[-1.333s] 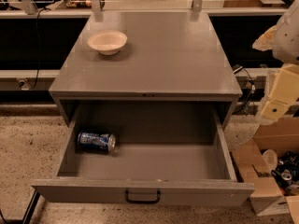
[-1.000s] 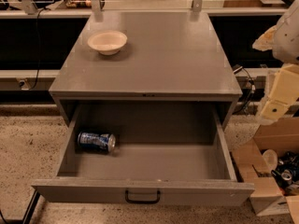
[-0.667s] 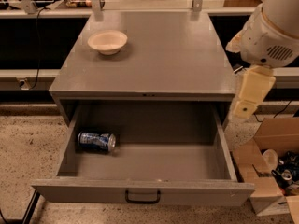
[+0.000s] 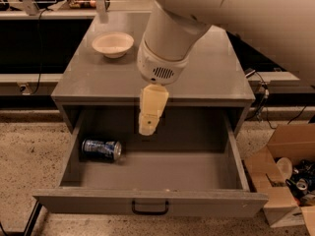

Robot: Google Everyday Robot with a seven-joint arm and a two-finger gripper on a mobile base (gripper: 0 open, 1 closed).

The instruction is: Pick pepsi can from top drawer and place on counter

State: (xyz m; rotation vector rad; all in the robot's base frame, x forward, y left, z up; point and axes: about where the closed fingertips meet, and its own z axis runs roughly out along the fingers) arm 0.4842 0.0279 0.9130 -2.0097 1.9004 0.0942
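The pepsi can (image 4: 102, 149) lies on its side at the left of the open top drawer (image 4: 172, 168), blue with silver ends. My gripper (image 4: 149, 111) hangs from the large white arm over the drawer's back middle, just in front of the counter (image 4: 211, 70) edge. It is up and to the right of the can, apart from it, and holds nothing that I can see. The arm covers part of the counter's middle and right.
A beige bowl (image 4: 112, 44) stands at the counter's back left. The drawer front has a small black handle (image 4: 150, 208). An open cardboard box (image 4: 283, 181) with clutter stands on the speckled floor to the right. Dark shelving runs behind.
The arm has swung left from the right edge of the view to over the drawer's middle, with the gripper now above the drawer. The can and bowl have not moved.
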